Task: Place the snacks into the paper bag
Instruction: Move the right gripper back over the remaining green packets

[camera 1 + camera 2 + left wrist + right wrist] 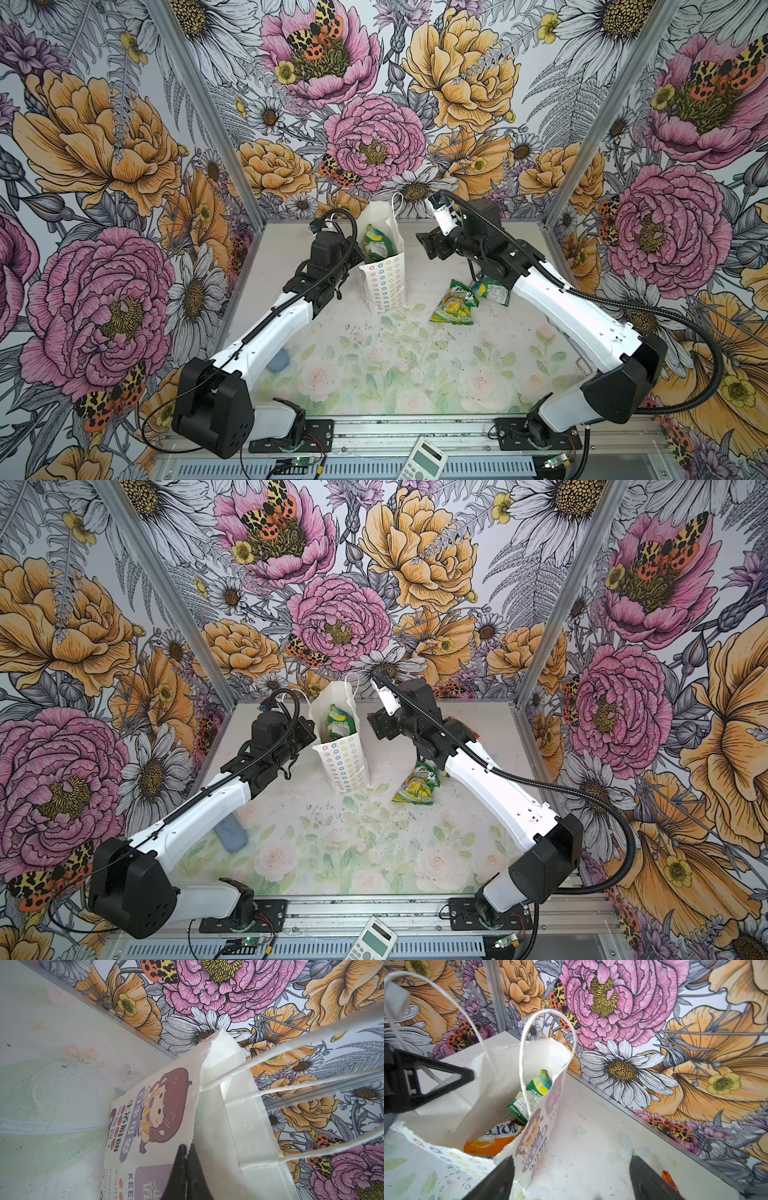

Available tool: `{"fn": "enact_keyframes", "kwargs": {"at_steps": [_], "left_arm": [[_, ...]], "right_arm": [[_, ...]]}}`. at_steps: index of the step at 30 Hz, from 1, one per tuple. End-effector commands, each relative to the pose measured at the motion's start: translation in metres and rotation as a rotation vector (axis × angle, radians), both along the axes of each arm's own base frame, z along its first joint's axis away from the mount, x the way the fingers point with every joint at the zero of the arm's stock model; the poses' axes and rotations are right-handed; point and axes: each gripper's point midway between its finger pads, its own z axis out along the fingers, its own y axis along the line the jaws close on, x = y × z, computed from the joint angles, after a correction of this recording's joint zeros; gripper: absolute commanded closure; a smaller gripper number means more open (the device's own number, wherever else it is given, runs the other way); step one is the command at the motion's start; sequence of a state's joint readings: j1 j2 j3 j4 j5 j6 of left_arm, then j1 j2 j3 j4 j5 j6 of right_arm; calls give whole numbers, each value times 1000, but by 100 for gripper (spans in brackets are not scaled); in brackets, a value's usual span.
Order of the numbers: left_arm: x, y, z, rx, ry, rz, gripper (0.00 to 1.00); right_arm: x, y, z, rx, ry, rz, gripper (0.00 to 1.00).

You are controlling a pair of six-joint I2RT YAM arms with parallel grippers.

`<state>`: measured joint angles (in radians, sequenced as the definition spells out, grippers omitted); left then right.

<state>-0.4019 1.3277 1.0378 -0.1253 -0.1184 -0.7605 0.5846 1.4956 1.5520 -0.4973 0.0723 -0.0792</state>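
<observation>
While left claw (186,1148) pinches the stiff paper bag (228,1126), right claw (571,1158) gapes empty.

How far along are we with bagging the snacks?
Done: a green packet and an orange packet sit inside the paper bag. In hand: the left tool pinches the bag's rim; the right tool is open and empty beside it. Left: at least a yellow-green packet, a green one and an orange-red packet lie on the table.

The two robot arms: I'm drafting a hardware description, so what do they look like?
The left arm and right arm have glossy white link shells, bulky black joint housings and a black corrugated cable conduit alongside. The gripper fingers are matte black tapered wedges. No readable markings.
</observation>
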Motion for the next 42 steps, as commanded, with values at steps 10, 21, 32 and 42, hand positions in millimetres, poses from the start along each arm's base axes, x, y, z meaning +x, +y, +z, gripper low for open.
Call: {"fn": "enact_keyframes", "kwargs": {"at_steps": [10,21,32,42], "left_arm": [[1,-1,19,-19,-46,-3,100],[0,-1,17,-17,-41,-2,100],[-1,0,17,-14,-41,6,100],[0,-1,13,-9,-32,5,100]], "right_arm": [[5,-75,-6,122,31,-353,0],[10,-114,-38,260,118,-610,0],[13,-118,-88,316,270,-776,0],[13,-107,-129,360,412,-827,0]]}}
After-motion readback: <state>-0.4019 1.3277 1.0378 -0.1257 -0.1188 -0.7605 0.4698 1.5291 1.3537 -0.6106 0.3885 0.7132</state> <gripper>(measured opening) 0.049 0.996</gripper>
